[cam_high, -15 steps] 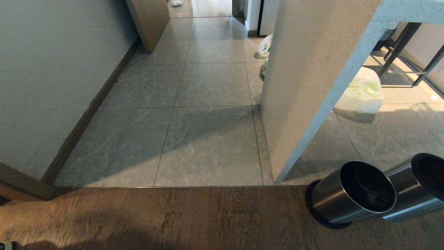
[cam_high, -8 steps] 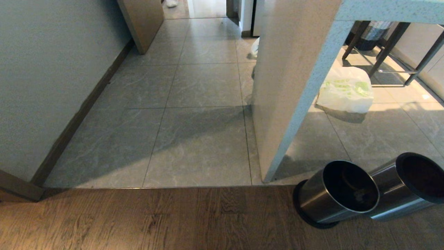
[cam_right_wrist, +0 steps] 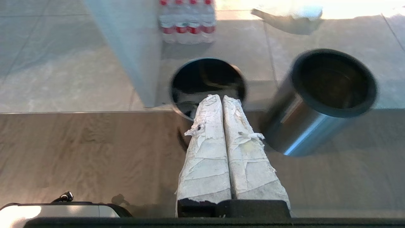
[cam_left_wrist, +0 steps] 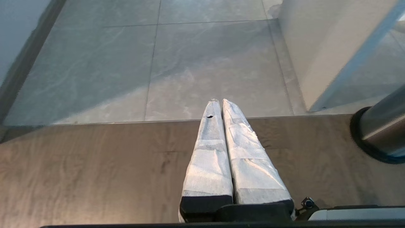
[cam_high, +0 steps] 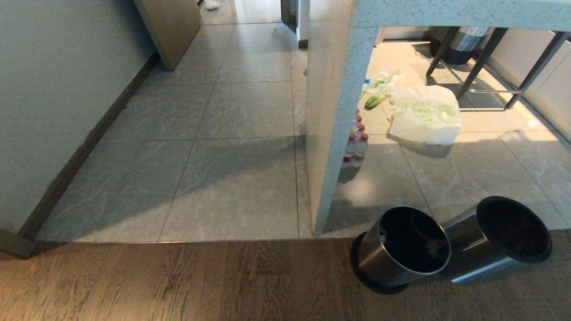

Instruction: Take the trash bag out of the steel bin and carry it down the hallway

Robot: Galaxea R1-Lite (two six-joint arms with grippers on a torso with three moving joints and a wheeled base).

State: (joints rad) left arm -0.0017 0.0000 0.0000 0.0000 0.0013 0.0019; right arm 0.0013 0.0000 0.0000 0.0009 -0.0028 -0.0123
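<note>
Both arms on the move: left gripper (cam_left_wrist: pixel 220 100) and right gripper (cam_right_wrist: pixel 220 96) pressed together, empty, since steel bin (cam_high: pixel 403 247) sitting beyond reach.

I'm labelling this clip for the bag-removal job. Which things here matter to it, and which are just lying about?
Job: steel bin by the counter; second steel bin (which one holds the liner I cannot tell); hallway tiles; left claw and right claw, both shut.

Lying about: white shopping bag; water bottles; stool legs.
</note>
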